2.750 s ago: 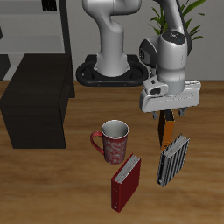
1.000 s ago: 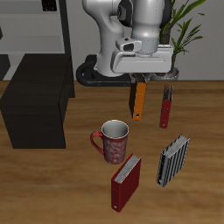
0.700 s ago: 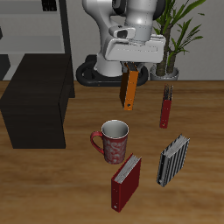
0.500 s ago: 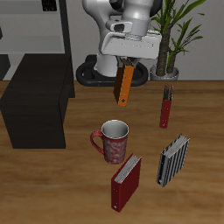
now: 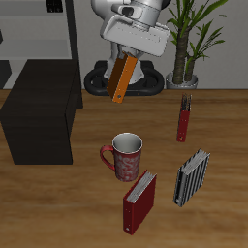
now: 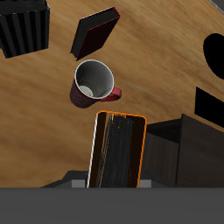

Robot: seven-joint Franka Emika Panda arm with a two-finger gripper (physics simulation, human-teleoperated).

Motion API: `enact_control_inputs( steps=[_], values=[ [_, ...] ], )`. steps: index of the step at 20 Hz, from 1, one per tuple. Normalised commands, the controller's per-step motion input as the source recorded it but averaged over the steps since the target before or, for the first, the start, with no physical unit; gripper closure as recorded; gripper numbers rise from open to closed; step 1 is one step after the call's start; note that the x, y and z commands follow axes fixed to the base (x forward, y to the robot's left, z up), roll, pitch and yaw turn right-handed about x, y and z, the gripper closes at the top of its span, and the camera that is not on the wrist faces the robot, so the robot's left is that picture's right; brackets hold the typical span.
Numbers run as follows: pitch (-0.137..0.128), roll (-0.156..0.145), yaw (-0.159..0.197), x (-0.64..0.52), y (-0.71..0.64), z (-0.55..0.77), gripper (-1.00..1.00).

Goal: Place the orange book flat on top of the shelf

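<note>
Transport is the step we judge to be in hand: the gripper (image 5: 127, 56) is clamped on the upper end of the orange book (image 5: 121, 79), which hangs tilted in the air, well above the wooden table (image 5: 58, 208) and clear of everything on it. From the exterior view the book sits between the robot's base and the shelf (image 5: 39, 111), not yet over the shelf's flat top. In the wrist view the book (image 6: 116, 150) fills the space below the fingers, with the red mug (image 6: 94, 83) beyond it and the black edge of the shelf (image 6: 166, 154) just beside it (the fingertips themselves are mostly hidden there, so we read the grip from the exterior view, and how deep it is we cannot tell). The other books stay out of the path: the red book with white pages (image 5: 139, 201), the striped book (image 5: 191, 176) and the thin dark-red book (image 5: 182, 118) all stand nearer the table's front edge or off to the far side. As we see it, the next move calls for carrying the book sideways until it is over the shelf top, turning the wrist so the cover lies parallel to that surface, then lowering it before the fingers open.
</note>
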Motion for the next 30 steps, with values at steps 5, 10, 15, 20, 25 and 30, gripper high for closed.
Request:
enact_control_inputs(
  steps=[5, 10, 15, 20, 25, 30],
  values=[
    [-0.074, -0.105, 0.012, -0.04, -0.25, 0.47, 1.0],
    [-0.1, -0.095, 0.01, -0.07, -0.32, 0.5, 1.0],
    [-0.053, -0.114, -0.001, -0.02, -0.52, 0.32, 1.0],
    [-0.056, -0.078, 0.01, -0.01, -0.37, 0.23, 1.0],
    [-0.042, -0.063, 0.016, 0.02, -0.32, 0.13, 1.0],
    [-0.048, -0.077, 0.035, 0.06, -0.27, 0.01, 1.0]
  ],
)
